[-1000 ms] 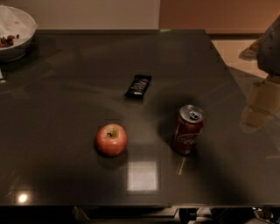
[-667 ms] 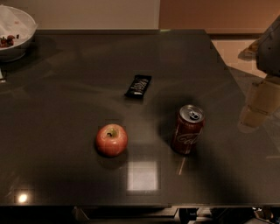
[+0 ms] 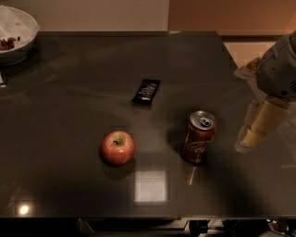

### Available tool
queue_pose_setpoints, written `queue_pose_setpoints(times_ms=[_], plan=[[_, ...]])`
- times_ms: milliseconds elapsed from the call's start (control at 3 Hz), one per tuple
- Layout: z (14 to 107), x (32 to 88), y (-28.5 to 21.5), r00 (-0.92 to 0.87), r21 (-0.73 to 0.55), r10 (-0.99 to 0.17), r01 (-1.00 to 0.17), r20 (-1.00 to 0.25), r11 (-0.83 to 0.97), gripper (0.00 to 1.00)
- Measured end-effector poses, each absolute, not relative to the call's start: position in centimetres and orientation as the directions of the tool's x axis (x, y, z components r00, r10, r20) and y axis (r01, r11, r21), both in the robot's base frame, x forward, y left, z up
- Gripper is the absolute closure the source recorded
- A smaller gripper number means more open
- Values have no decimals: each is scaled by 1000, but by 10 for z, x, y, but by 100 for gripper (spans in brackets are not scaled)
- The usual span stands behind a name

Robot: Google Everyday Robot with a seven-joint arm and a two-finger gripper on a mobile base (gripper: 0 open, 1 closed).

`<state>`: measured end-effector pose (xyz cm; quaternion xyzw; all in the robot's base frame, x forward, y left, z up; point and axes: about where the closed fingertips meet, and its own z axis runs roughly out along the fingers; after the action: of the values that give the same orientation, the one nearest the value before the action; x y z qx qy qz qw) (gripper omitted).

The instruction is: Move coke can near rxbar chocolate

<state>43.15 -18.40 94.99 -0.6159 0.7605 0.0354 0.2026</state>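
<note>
- We see the gripper [image 3: 248, 139] at the right edge of the view, hanging over the table's right side and angled down and to the left from a grey arm housing [image 3: 277, 69].
- It is spread wide open; it touches nothing.
- The coke can [image 3: 198, 137] stands upright just left of the gripper, apart from it.
- The rxbar chocolate [image 3: 146, 90] lies flat farther back and to the left, well apart from the can.
- A red apple [image 3: 118, 147] sits left of the can.
- The dark glossy table [image 3: 69, 92] bears a white bowl [image 3: 16, 34] at its far left corner; a pale wall [image 3: 92, 14] runs behind.
</note>
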Motion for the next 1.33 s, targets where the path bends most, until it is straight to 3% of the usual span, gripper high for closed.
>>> queue_pose_setpoints(times_ms=[1000,1333], plan=[[908,424,-134,-79,-110,-852,-981,-517,158,0],[898,427,-126,-76,-96,-848,-985,-524,147,14]])
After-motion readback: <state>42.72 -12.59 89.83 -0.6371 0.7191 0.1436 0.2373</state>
